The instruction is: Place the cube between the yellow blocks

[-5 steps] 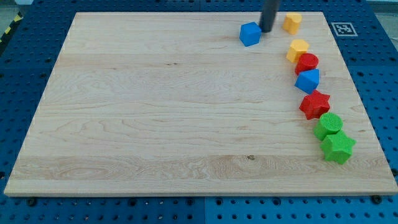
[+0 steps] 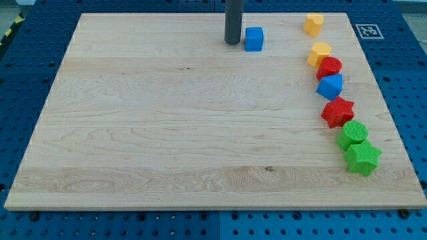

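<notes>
The blue cube (image 2: 253,39) sits near the view's top, a little right of centre. My tip (image 2: 232,43) rests on the board just left of the cube, close to it or touching it. One yellow block (image 2: 313,24) lies at the top right. A second yellow block (image 2: 319,53) lies below it, at the head of a curved row of blocks.
Down the right side run a red cylinder (image 2: 329,67), a blue block (image 2: 330,87), a red star (image 2: 337,111), a green cylinder (image 2: 352,134) and a green star (image 2: 362,158). The wooden board (image 2: 167,133) ends near them. A marker tag (image 2: 367,31) is outside the top right corner.
My tip has moved from the right side of the blue cube to its left side. The cube has shifted a little to the left and turned square to the view.
</notes>
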Available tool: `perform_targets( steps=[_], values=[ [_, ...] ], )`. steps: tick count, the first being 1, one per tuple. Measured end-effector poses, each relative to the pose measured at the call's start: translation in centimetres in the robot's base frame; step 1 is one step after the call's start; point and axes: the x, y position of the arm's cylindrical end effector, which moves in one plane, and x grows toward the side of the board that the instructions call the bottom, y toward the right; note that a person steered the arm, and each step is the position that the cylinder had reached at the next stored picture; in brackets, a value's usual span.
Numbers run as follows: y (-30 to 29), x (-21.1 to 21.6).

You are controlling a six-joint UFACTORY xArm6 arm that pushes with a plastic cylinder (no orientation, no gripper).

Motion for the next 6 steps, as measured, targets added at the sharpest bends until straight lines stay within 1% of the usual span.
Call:
perform_targets(
  steps=[3, 6],
  values=[
    [10.1, 0.1],
    [13.1, 0.1]
  ],
)
